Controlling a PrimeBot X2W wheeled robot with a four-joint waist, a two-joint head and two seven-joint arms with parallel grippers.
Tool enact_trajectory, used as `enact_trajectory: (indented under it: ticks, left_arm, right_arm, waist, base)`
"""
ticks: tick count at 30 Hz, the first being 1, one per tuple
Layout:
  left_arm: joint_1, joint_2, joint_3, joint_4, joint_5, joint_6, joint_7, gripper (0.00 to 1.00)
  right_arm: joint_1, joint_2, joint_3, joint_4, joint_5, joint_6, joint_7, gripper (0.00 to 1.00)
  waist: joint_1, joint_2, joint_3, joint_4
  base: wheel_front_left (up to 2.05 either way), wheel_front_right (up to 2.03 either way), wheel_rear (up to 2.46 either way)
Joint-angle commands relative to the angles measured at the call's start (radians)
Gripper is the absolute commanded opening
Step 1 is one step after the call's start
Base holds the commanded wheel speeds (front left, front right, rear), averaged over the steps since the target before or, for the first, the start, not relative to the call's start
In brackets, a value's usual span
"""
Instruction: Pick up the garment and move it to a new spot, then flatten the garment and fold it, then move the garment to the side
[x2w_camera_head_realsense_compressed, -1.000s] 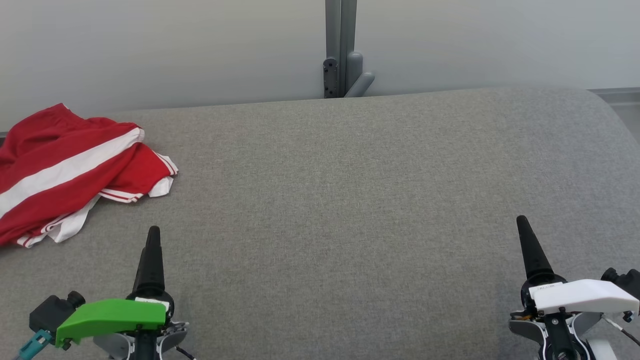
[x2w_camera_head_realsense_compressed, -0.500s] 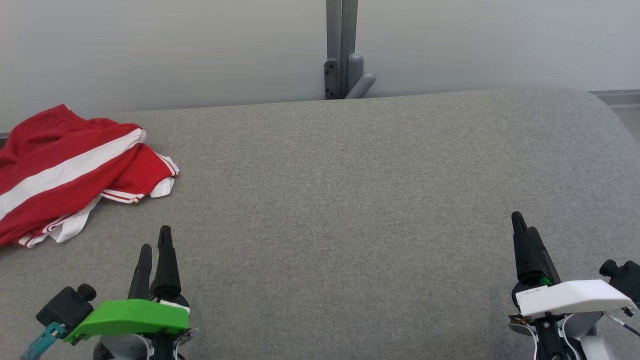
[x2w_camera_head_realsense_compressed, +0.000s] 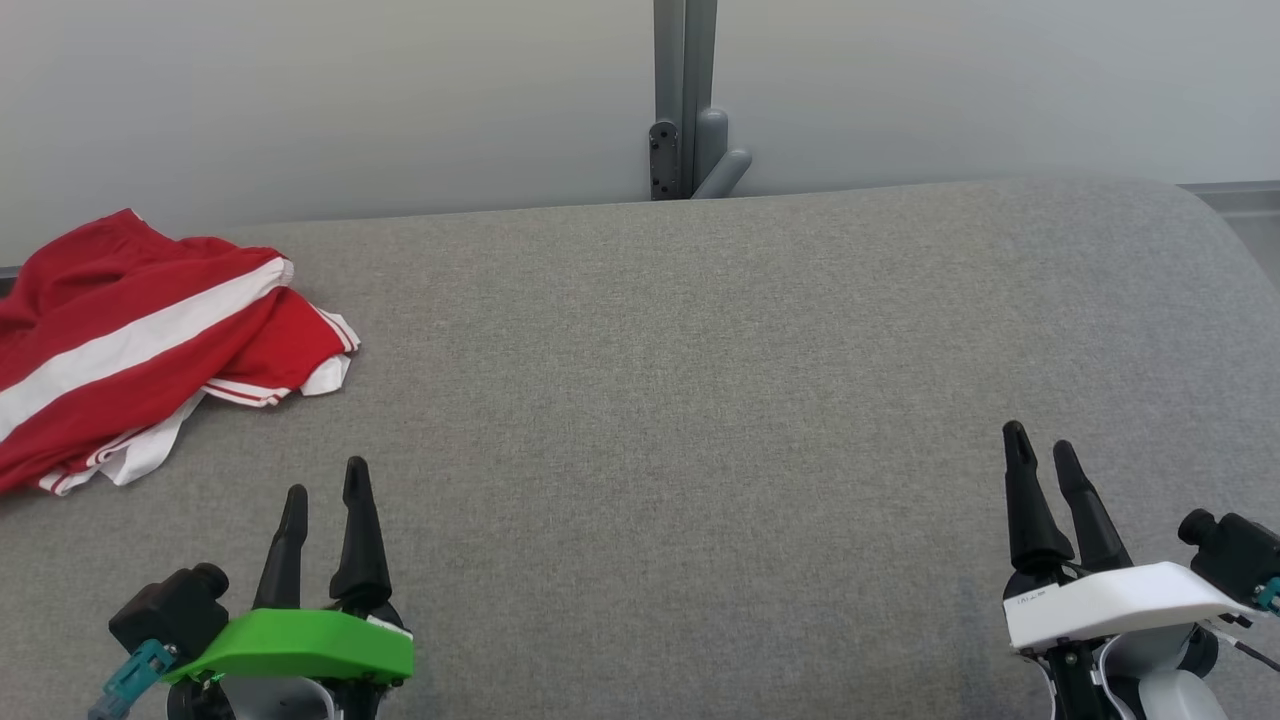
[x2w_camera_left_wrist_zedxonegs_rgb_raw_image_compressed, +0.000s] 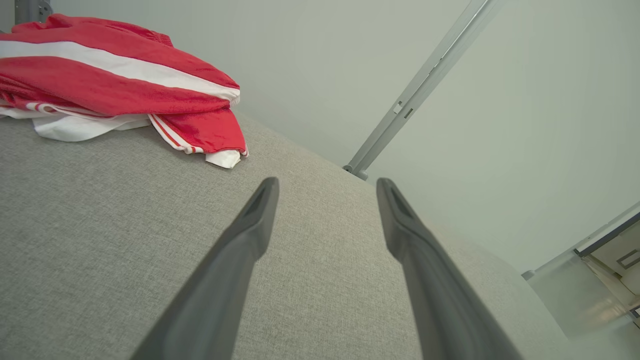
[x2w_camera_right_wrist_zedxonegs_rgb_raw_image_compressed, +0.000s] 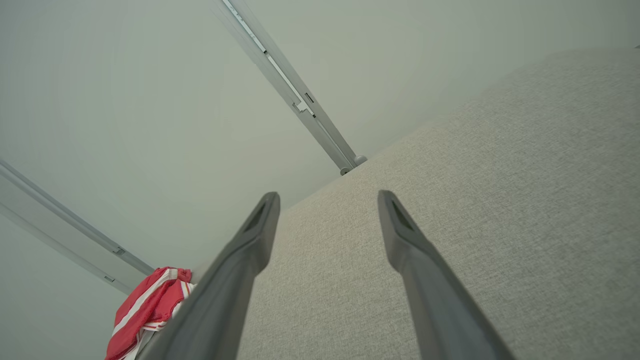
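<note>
A crumpled red garment with white stripes (x2w_camera_head_realsense_compressed: 140, 345) lies at the far left of the grey fabric table (x2w_camera_head_realsense_compressed: 700, 400), partly cut off by the head view's edge. It also appears at the upper left of the left wrist view as the garment (x2w_camera_left_wrist_zedxonegs_rgb_raw_image_compressed: 110, 85), and small at the lower left of the right wrist view as the garment (x2w_camera_right_wrist_zedxonegs_rgb_raw_image_compressed: 145, 310). My left gripper (x2w_camera_head_realsense_compressed: 325, 490) stands open near the front left, below and right of the garment, holding nothing. My right gripper (x2w_camera_head_realsense_compressed: 1040, 445) is open at the front right, far from it.
A grey metal post (x2w_camera_head_realsense_compressed: 685, 100) with a bracket rises behind the table's far edge, against a pale wall. The table's right end curves away at the far right.
Both grippers have turned about their wrists, so their two fingers now show spread apart. The left one has shifted slightly right and the right one slightly left. The garment has not moved.
</note>
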Motion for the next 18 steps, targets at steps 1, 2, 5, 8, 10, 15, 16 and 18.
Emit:
enact_trajectory:
  ticks: [1,2,5,8,10,15,16,18]
  left_arm:
    - [-0.002,0.007,-0.003,-0.014,0.030,0.004,-0.011,1.00]
    - [0.000,0.007,-0.002,-0.016,0.044,0.005,-0.013,1.00]
    - [0.005,0.007,-0.004,-0.019,0.081,0.010,-0.021,1.00]
    - [0.011,0.008,-0.005,-0.019,0.122,0.012,-0.029,1.00]
    - [0.013,0.008,-0.005,-0.018,0.144,0.012,-0.034,1.00]
    - [0.022,0.008,-0.006,-0.008,0.190,0.010,-0.046,1.00]
    - [0.023,0.008,-0.007,-0.005,0.202,0.009,-0.049,1.00]
    - [0.025,0.009,-0.007,0.001,0.220,0.007,-0.054,1.00]
  right_arm:
    - [0.000,-0.007,0.004,-0.016,-0.035,0.000,-0.011,1.00]
    - [0.001,-0.007,0.007,-0.016,-0.048,0.000,-0.013,1.00]
    - [0.005,-0.007,0.014,-0.013,-0.098,0.000,-0.021,1.00]
    - [0.007,-0.008,0.021,-0.013,-0.148,0.000,-0.030,1.00]
    - [0.008,-0.008,0.025,-0.015,-0.175,0.000,-0.034,1.00]
    - [0.012,-0.008,0.029,-0.020,-0.235,0.000,-0.047,1.00]
    - [0.013,-0.008,0.030,-0.021,-0.246,0.000,-0.049,1.00]
    - [0.015,-0.008,0.032,-0.023,-0.268,0.000,-0.055,1.00]
  waist:
    - [0.0000,0.0017,0.000,0.000]
    - [0.0000,0.0017,-0.001,0.000]
    - [0.0000,0.0018,-0.001,0.000]
    - [0.0000,0.0018,-0.002,0.000]
    - [0.0000,0.0019,-0.002,0.001]
    - [0.0000,0.0020,-0.003,0.002]
    - [0.0000,0.0021,-0.003,0.002]
    - [0.0000,0.0021,-0.003,0.002]
  base:
    - [0.00,0.00,0.00]
    - [0.00,0.00,0.00]
    - [0.00,0.00,0.00]
    - [0.00,0.00,0.00]
    - [0.00,0.00,0.00]
    - [0.00,0.00,0.00]
    - [0.00,0.00,0.00]
    - [0.00,0.00,0.00]
